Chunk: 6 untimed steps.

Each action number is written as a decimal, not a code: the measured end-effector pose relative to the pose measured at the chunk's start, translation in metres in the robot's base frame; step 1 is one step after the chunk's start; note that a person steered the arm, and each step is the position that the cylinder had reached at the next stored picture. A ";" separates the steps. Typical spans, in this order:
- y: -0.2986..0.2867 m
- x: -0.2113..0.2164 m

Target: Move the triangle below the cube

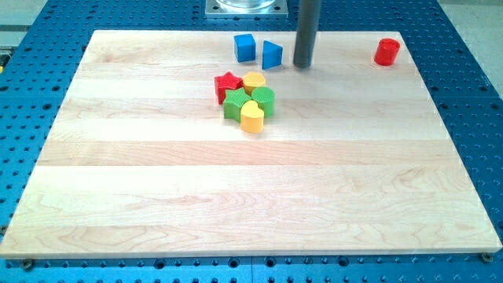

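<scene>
A blue cube (244,47) sits near the view's top edge of the wooden board. A blue triangle block (272,54) stands just to its right, a small gap apart. My tip (303,64) rests on the board right of the triangle, a short gap away and touching no block.
A cluster lies below the blue blocks: a red star (228,85), a yellow round block (254,81), a green star (236,103), a green round block (264,100) and a yellow heart (251,117). A red cylinder (387,51) stands at the top right. A metal base (244,8) sits above the board.
</scene>
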State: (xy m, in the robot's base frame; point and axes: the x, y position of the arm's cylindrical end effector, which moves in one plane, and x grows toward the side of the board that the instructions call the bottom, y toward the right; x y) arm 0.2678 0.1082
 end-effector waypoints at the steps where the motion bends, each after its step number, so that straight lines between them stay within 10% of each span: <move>1: -0.020 -0.011; 6: -0.126 0.011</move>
